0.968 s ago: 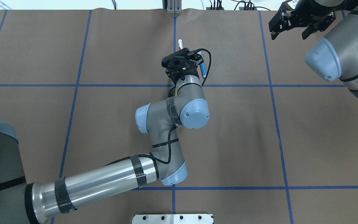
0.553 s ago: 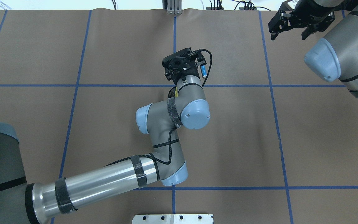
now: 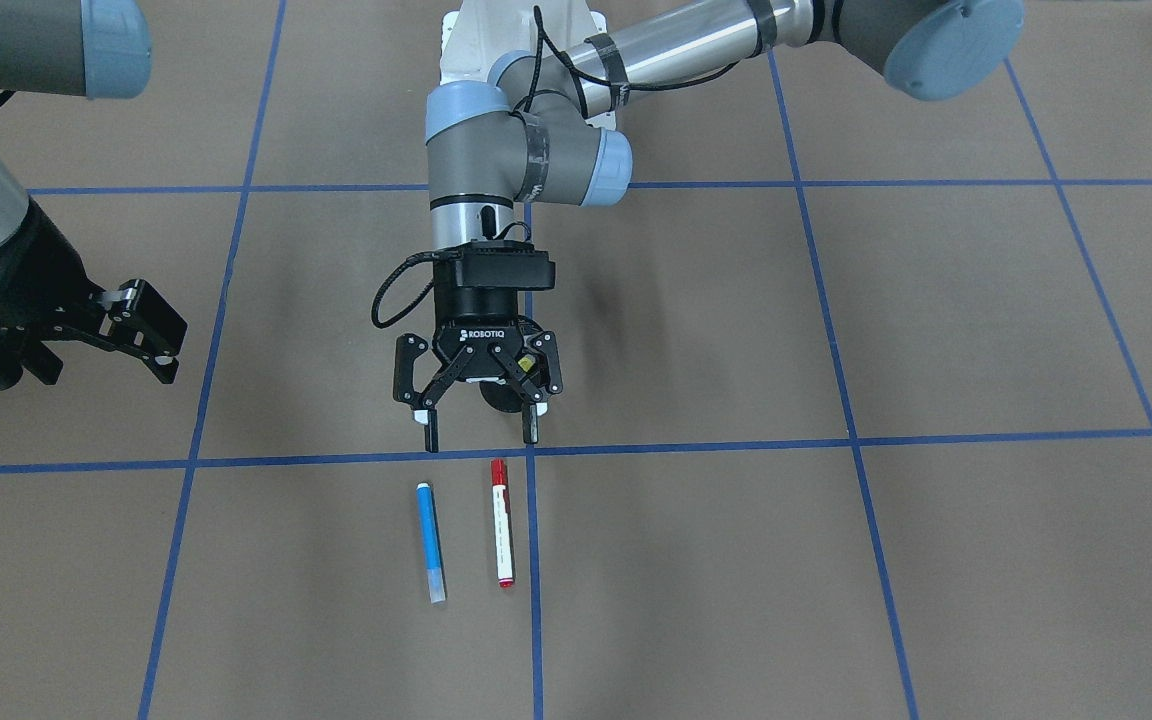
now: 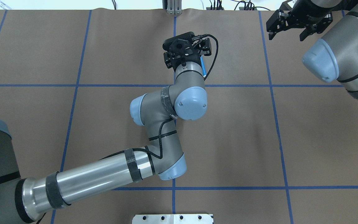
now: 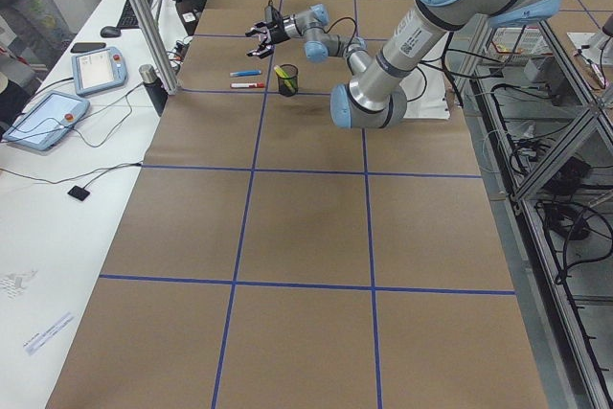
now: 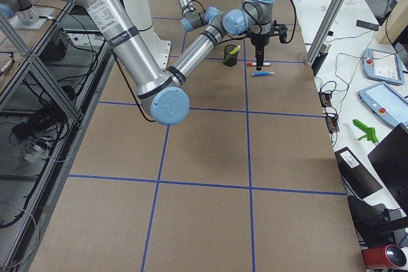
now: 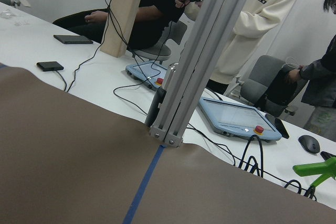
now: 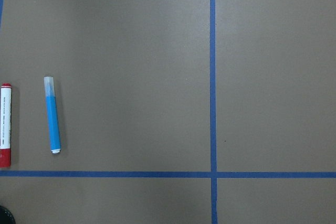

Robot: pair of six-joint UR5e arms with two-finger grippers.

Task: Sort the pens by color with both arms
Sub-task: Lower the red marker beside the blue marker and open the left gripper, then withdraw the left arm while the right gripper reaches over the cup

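The blue pen (image 3: 430, 540) and the white pen with red cap (image 3: 502, 522) lie side by side on the brown paper; both also show in the right wrist view (image 8: 52, 115) (image 8: 6, 124). My left gripper (image 3: 480, 436) is open and empty, hanging above the table just on the robot's side of the two pens. In the overhead view its wrist hides the red pen, and only part of the blue pen (image 4: 203, 67) shows. Yellow-green pens (image 5: 283, 74) stand in the black mesh cup (image 5: 287, 80); I cannot tell them apart. My right gripper (image 4: 288, 35) is open and empty, off to the side.
The mesh cup (image 3: 506, 396) stands right behind the left gripper, mostly hidden by it. Blue tape lines (image 3: 836, 440) divide the paper into squares. An aluminium post (image 7: 181, 103) stands at the far table edge, with operators, tablets and cables beyond it.
In the overhead view the left wrist has shifted toward the far edge and turned, now covering the red pen's tip. The right gripper has drifted slightly. The pens have not moved.
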